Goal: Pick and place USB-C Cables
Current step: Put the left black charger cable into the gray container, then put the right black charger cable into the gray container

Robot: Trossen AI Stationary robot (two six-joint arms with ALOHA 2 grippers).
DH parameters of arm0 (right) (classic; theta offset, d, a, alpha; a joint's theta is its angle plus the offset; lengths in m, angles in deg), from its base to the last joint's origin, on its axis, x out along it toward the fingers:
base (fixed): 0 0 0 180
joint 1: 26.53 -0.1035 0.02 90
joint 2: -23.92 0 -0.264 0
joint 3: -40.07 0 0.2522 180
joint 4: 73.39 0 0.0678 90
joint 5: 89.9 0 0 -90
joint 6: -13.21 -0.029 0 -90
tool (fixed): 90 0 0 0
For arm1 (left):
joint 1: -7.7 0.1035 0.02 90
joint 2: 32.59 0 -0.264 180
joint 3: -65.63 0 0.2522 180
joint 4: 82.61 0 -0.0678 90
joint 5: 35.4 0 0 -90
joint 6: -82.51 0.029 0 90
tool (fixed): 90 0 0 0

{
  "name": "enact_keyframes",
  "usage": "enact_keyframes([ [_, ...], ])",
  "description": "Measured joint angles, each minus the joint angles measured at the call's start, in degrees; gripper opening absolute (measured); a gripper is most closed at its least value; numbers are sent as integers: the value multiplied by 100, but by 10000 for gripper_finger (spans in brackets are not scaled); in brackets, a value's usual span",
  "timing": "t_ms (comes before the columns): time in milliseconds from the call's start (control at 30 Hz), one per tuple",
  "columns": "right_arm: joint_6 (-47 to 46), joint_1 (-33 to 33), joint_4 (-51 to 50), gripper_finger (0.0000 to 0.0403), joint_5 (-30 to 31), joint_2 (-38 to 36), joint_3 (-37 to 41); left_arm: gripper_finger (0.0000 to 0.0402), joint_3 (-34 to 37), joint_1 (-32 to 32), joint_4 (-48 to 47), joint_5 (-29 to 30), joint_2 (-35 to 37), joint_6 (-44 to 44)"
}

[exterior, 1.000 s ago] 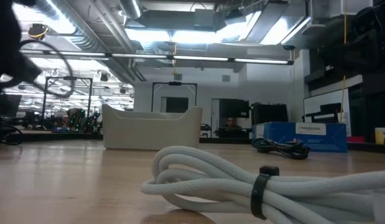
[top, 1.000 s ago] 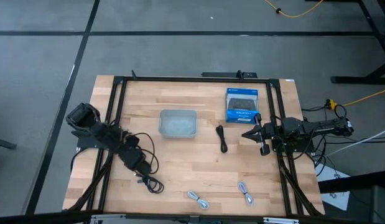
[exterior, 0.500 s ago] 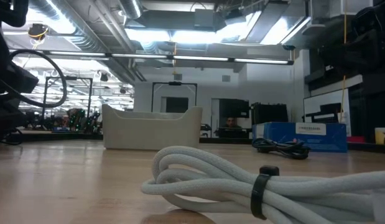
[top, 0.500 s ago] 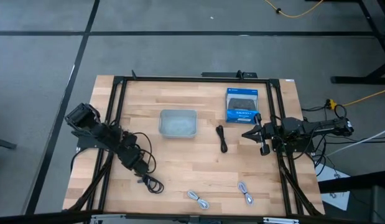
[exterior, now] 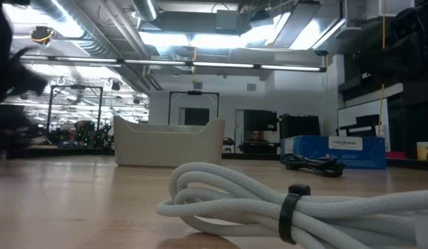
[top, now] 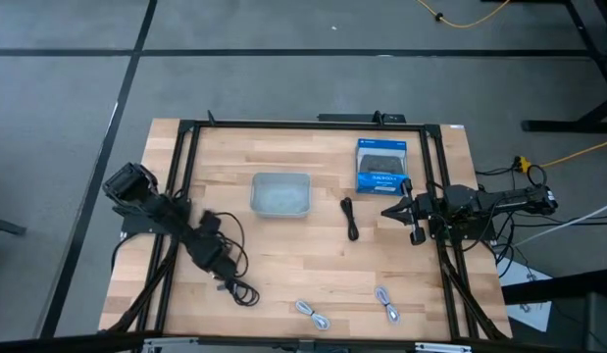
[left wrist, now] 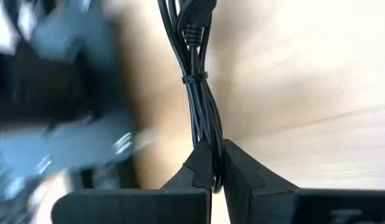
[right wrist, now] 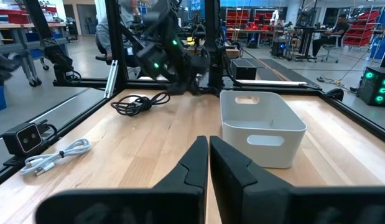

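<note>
Left gripper (left wrist: 212, 177) low over the counter's (top: 283, 255) near-left part, fingers (left wrist: 239, 171) pinching a black USB-C cable (left wrist: 195, 81), the bundle trailing forward from the tips. Second black cable (top: 350, 218) lying between the translucent grey tray (top: 280, 193) and the right gripper (top: 393, 211), just below the blue retail box (top: 382, 166). Two white cables (top: 314, 314) (top: 386, 303) resting near the front edge, well apart from the tray. Right gripper hovering at the counter's right side, fingers (right wrist: 193, 163) pressed together, empty. Tray empty.
</note>
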Motion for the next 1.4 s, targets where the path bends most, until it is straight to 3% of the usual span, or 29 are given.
enact_keyframes([
  [233, -7, -1, 0, 21, 2, 1, 0, 6, -1772, 11, -1973, 1757, 18, -241],
  [367, 0, -1, 2, 21, 2, 2, 0, 6, -2262, 309, -1682, 2972, 104, 314],
  [467, 4, 0, 9, 21, 6, 2, 0, 6, -2461, 863, -1129, 3207, 59, 1500],
  [733, -9, 0, 11, 21, 4, 2, 0, 6, -2499, 2430, 1326, 3091, 55, 5976],
  [1000, -12, 0, 9, 21, 4, 2, 0, 13, -2454, 3177, 2198, 2206, 55, 9384],
  [1233, -276, -1, 3, 21, 0, 2, 0, 94, -2431, 3472, 2180, 1785, 55, 9509],
  [1400, -293, 0, 4, 21, 0, 2, 0, 118, -2431, 3458, 2179, 1684, 55, 9484],
])
